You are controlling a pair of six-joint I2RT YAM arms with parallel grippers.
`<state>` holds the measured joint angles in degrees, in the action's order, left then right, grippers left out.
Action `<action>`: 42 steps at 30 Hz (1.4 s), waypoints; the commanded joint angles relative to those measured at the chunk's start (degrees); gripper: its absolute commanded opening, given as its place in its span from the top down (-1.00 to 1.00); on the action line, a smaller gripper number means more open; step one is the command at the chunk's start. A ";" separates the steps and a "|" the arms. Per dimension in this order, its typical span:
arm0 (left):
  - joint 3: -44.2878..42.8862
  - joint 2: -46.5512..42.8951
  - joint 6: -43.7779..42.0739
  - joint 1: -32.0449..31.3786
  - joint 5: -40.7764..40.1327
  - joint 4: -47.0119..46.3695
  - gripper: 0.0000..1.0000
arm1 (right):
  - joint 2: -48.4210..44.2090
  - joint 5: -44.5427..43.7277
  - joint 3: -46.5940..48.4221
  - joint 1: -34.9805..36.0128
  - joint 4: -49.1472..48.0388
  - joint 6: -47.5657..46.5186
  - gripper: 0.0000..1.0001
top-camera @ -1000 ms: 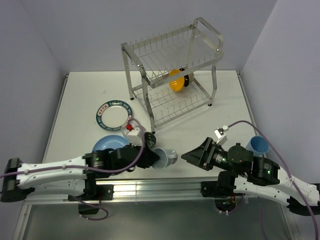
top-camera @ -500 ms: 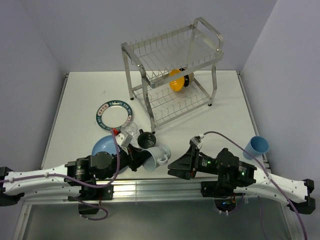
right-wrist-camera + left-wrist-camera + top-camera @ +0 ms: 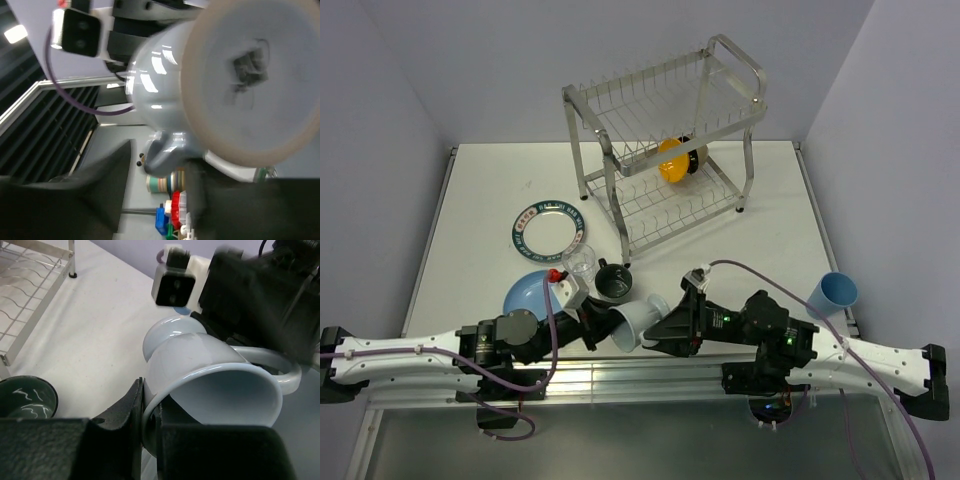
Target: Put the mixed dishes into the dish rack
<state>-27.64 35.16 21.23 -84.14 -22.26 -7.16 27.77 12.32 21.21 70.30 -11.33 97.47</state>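
Note:
My left gripper point(image 3: 610, 325) is shut on the rim of the pale grey-blue mug point(image 3: 638, 320) and holds it tilted on its side; one finger is inside the mouth and one outside point(image 3: 150, 427). My right gripper point(image 3: 665, 330) is open at the mug's base, with the mug handle point(image 3: 170, 147) between its spread fingers. The dish rack point(image 3: 665, 140) stands at the back with the orange bowl point(image 3: 677, 160) on its lower tier. The dark mug point(image 3: 613, 281), clear glass point(image 3: 580, 262), light blue plate point(image 3: 528, 292), green-rimmed white plate point(image 3: 548, 228) and blue cup point(image 3: 832, 293) are on the table.
The dark mug point(image 3: 25, 399) stands close to the left of the held mug, with the rack's corner leg point(image 3: 72, 260) beyond it. The blue cup lies near the table's right edge. The two arms meet at the near middle.
The left gripper has lifted and tipped the pale mug toward the right arm. The right gripper has moved a short way left from just right of the held mug up to the mug's base.

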 commanded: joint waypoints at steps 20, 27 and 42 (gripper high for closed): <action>-14.19 -3.78 55.01 -1.99 -41.62 47.22 -0.98 | -3.70 -33.65 20.35 0.19 40.13 -23.19 1.00; -19.73 -0.45 60.62 -1.99 -41.55 54.72 -0.90 | 13.35 -41.16 33.72 -13.05 50.63 -36.46 1.00; -21.67 6.77 38.09 2.12 -27.24 41.79 -0.85 | 40.23 -25.59 41.09 -40.41 39.02 -57.82 1.00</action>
<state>-48.47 41.65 64.14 -83.72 -53.30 38.52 65.19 -13.02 55.81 31.66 35.16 45.60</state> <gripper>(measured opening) 0.922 0.232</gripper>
